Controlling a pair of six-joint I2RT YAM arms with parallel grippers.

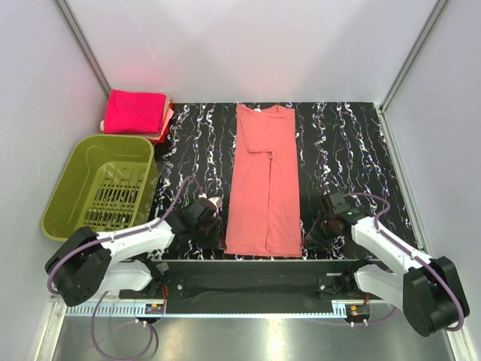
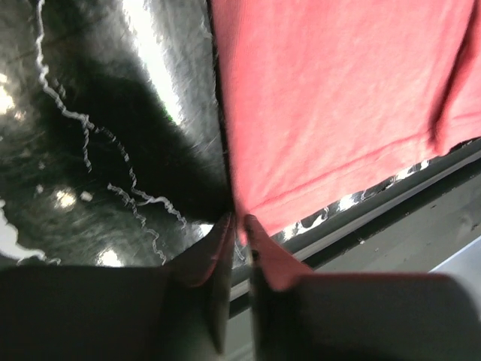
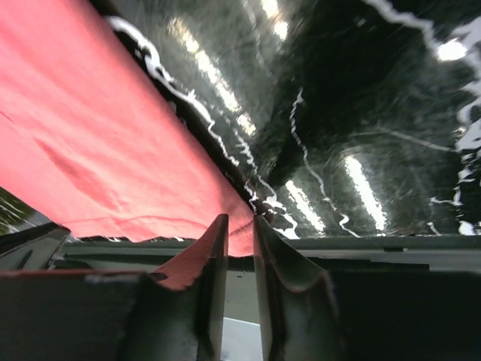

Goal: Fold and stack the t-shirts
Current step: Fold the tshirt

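**Item 1, salmon t-shirt** (image 1: 263,180): lies flat at centre of black marbled mat (image 1: 346,150), folded lengthwise into a long strip. Collar at far end, hem at near edge. Top view only: whole outline, and one sleeve tucked over the front.

**Item 2, magenta t-shirts** (image 1: 135,113): folded, stacked at far-left corner, just behind olive-green basket (image 1: 75,162). Well apart from item 1. Seen in top view only; neither wrist cam shows stack or basket.

**Item 3, left gripper** (image 1: 216,222): by shirt's near-left corner. Top view hides the fingers. Left wrist cam shows the tips (image 2: 239,222) almost together, w/ a thin slit between. Hem corner comes right down to the slit. Can't tell if cloth is pinched.

**Item 4, right gripper** (image 1: 314,229): by shirt's near-right corner. Fingertips not resolved from above. Right wrist cam shows the tips (image 3: 240,219) w/ a narrow gap at the cloth edge, and salmon showing in the gap. Grip on cloth: can't tell.

**Note:** wrist cams add hem stitching, creases and the table's near edge beyond the hem. Of these, only the stitching is not legible from above.
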